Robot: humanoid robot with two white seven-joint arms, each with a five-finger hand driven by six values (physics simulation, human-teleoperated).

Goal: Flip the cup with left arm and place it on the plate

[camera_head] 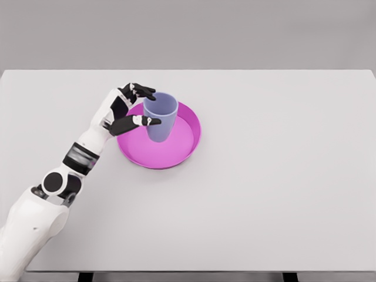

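A lilac-blue cup (161,120) stands upright, mouth up, in the middle of a magenta plate (185,144) near the table's middle. My left hand (152,106) reaches in from the lower left and is around the cup's left side. Its fingers (143,91) lie at the back of the rim and the thumb (147,121) is at the front wall, but the hand is still open around the cup. The cup's base rests inside the plate. The right arm does not show.
The white table (282,176) stretches wide to the right and front of the plate. My left forearm (88,147) crosses the table's left part. The table's far edge runs just behind the hand.
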